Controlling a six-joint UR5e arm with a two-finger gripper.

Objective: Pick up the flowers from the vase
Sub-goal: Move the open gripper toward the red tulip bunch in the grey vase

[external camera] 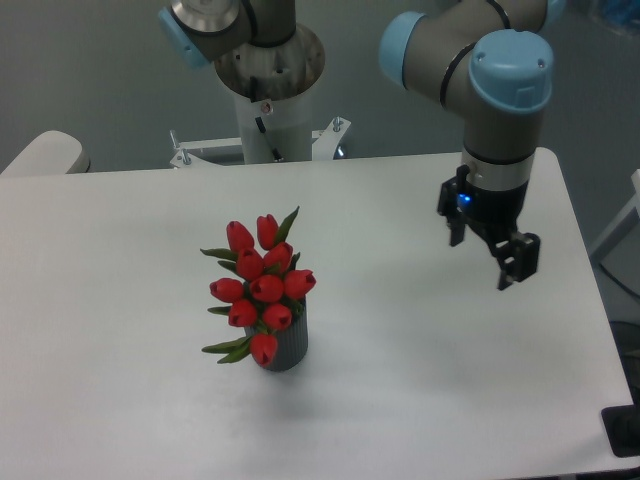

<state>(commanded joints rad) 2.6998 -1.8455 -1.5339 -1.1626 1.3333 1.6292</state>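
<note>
The flowers [260,287], a bunch of red closed tulips with green leaves, stand in the vase [289,345], a small dark grey ribbed cylinder left of the table's middle. Most of the vase front is covered by the lowest blooms, and the stems are hidden inside. My gripper [481,256] hangs above the table's right half, well to the right of the bunch and about level with its top. It points down, its black fingers are spread, and it is open with nothing between them.
The arm's white base column [270,95] rises behind the table's far edge. A pale rounded object [45,153] sits off the far left corner. A black block [623,430] lies beyond the table's [420,400] front right corner.
</note>
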